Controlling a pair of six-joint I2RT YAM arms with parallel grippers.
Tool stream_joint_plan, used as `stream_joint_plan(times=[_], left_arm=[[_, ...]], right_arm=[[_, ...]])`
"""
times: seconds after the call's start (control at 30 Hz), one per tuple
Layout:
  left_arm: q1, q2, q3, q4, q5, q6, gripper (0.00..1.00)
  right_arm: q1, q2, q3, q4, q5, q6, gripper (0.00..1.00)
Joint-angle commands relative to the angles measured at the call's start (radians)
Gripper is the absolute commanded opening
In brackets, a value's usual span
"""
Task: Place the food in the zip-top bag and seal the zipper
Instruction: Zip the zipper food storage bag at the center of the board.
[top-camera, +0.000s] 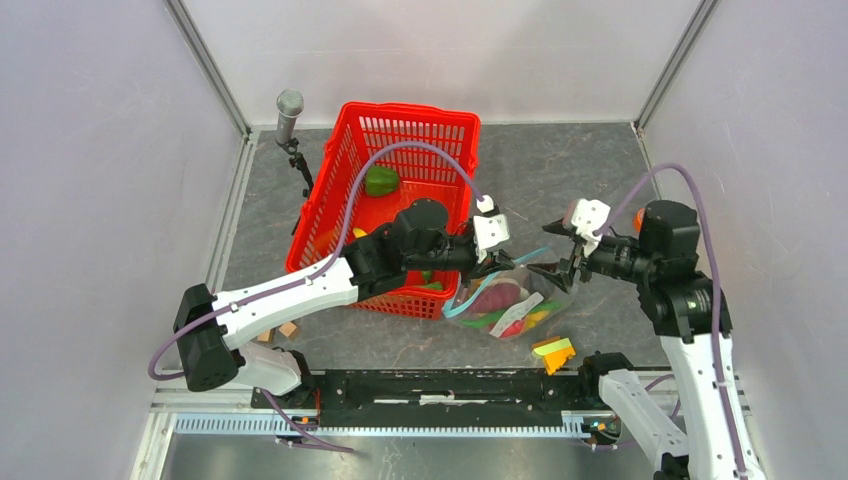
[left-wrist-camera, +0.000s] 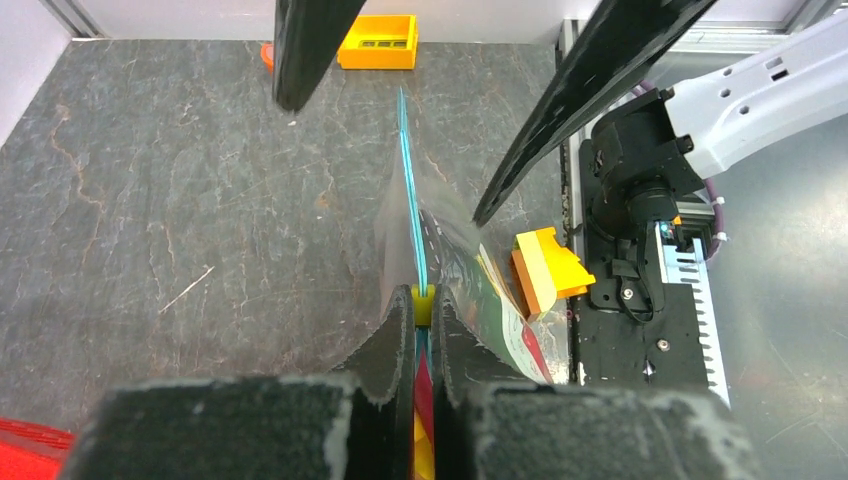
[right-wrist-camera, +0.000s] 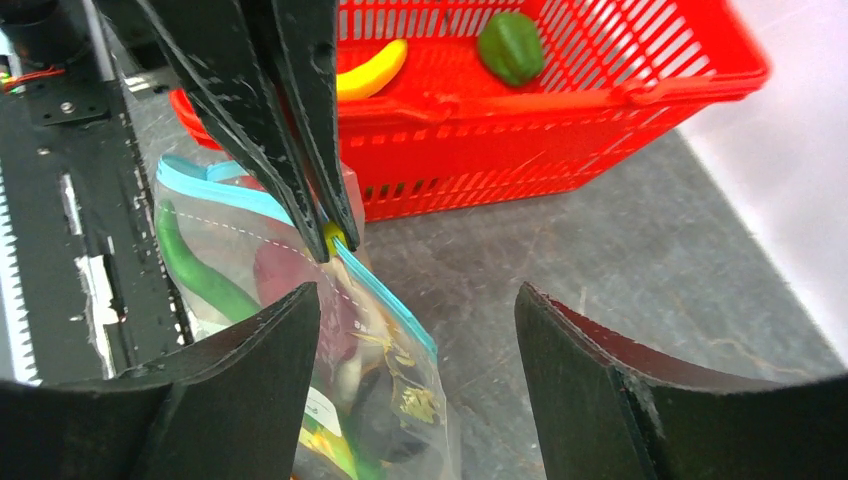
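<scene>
The zip-top bag (top-camera: 510, 305) hangs from my left gripper in front of the basket, with food inside it: a long green piece (right-wrist-camera: 190, 265), a red piece (right-wrist-camera: 280, 275) and darker ones. My left gripper (left-wrist-camera: 424, 300) is shut on the yellow slider (left-wrist-camera: 424, 297) of the zipper (left-wrist-camera: 410, 190), which runs away as a thin blue strip. In the right wrist view its fingers (right-wrist-camera: 300, 120) pinch that slider (right-wrist-camera: 337, 238). My right gripper (right-wrist-camera: 415, 295) is open beside the bag's blue edge (right-wrist-camera: 385, 300), holding nothing. A yellow banana (right-wrist-camera: 372, 68) and a green pepper (right-wrist-camera: 511, 45) lie in the basket.
The red lattice basket (top-camera: 345, 150) stands at the back left, with the left arm reaching past its front wall. A yellow-green-orange block stack (top-camera: 553, 352) sits near the arms' base rail. A small yellow crate (left-wrist-camera: 378, 42) stands on the table. A microphone stand (top-camera: 289, 110) is left of the basket.
</scene>
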Motion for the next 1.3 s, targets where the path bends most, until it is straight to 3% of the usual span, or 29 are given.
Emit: stream_joint_plan(times=[0.0, 0.17, 0.27, 0.33, 0.43, 0.53, 0.67, 1.07, 1.27], left_arm=[[-0.002, -0.028, 0.045, 0.046, 0.042, 0.042, 0.02], [-0.002, -0.034, 0.046, 0.045, 0.059, 0.050, 0.02], [-0.002, -0.035, 0.047, 0.046, 0.057, 0.055, 0.02], [-0.002, -0.035, 0.046, 0.046, 0.057, 0.058, 0.02], [-0.001, -0.035, 0.046, 0.045, 0.050, 0.058, 0.02], [-0.002, -0.034, 0.042, 0.045, 0.034, 0.052, 0.02], [-0.002, -0.043, 0.025, 0.054, -0.005, 0.022, 0.02], [-0.002, -0.036, -0.016, 0.100, -0.063, -0.045, 0.03], [-0.002, 0.015, 0.032, 0.133, 0.001, -0.107, 0.05]], right_arm=[[0.002, 0.042, -0.030, -0.002, -0.076, -0.050, 0.76], [0.004, 0.054, -0.088, 0.046, -0.054, -0.049, 0.77], [0.029, 0.079, -0.099, 0.046, -0.072, -0.057, 0.71], [0.043, 0.086, -0.106, 0.051, -0.086, -0.066, 0.56], [0.047, 0.085, -0.109, 0.063, -0.091, -0.063, 0.22], [0.048, 0.057, -0.093, 0.100, 0.001, -0.010, 0.00], [0.047, 0.011, -0.081, 0.162, 0.233, 0.106, 0.00], [0.047, -0.012, 0.002, 0.152, 0.585, 0.226, 0.00], [0.047, -0.033, 0.023, 0.153, 0.714, 0.259, 0.00]])
